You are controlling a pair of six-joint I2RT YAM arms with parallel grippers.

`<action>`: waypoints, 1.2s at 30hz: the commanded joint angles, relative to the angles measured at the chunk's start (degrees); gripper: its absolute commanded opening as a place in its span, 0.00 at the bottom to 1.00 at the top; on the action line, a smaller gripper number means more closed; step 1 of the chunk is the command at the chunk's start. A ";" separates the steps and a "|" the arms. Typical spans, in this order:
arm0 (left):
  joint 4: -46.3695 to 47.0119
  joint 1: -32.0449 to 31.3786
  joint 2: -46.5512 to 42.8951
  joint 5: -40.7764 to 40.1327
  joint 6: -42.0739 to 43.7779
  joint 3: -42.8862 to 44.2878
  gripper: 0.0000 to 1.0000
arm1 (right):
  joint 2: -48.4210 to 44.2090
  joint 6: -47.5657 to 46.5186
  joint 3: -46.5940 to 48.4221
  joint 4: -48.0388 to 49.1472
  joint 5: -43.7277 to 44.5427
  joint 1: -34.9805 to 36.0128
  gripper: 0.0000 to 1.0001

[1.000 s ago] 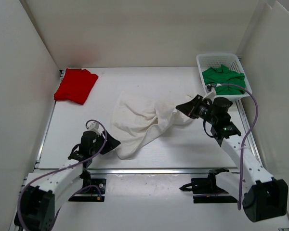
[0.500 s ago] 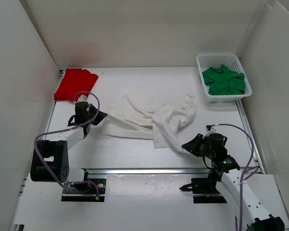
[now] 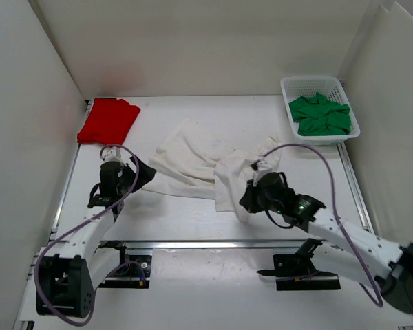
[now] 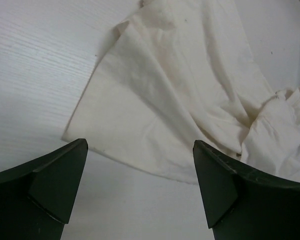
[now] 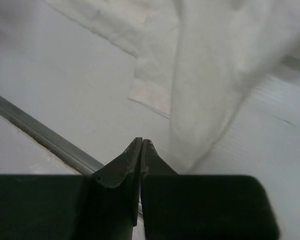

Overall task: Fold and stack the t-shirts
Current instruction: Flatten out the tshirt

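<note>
Left wrist view has the left gripper (image 4: 140,145), jaws wide, just short of the white shirt (image 4: 180,90), which stretches rightward to the right gripper (image 5: 141,143), pinched shut.

The top camera sits high up, above and behind the arms. It looks down from far away and sees the whole table (image 3: 193,223). The left wrist camera rides on the left arm, low and close. It looks out between the two dark fingers of the left gripper (image 4: 140,144) at the left corner of the white t-shirt (image 4: 170,100). The right wrist camera looks past the right gripper (image 5: 141,141), very close, at a fold of the same shirt and the metal rail (image 5: 40,135). All three views share the white t-shirt.
</note>
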 commanded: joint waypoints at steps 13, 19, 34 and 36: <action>3.68 2.80 3.06 -1.61 -4.79 -10.58 0.61 | 30.11 -8.46 11.07 9.51 -3.46 7.39 0.26; 7.20 2.63 7.36 -2.85 -8.14 -10.14 0.59 | 35.91 -9.87 13.01 10.21 -4.51 8.53 0.32; 10.81 3.07 13.16 -0.83 -9.28 -9.53 0.38 | 46.47 -13.04 21.62 3.45 -1.26 10.20 0.36; 11.25 3.07 13.69 -0.66 -9.72 -9.18 0.37 | 46.38 -13.39 21.79 2.13 -1.17 10.03 0.37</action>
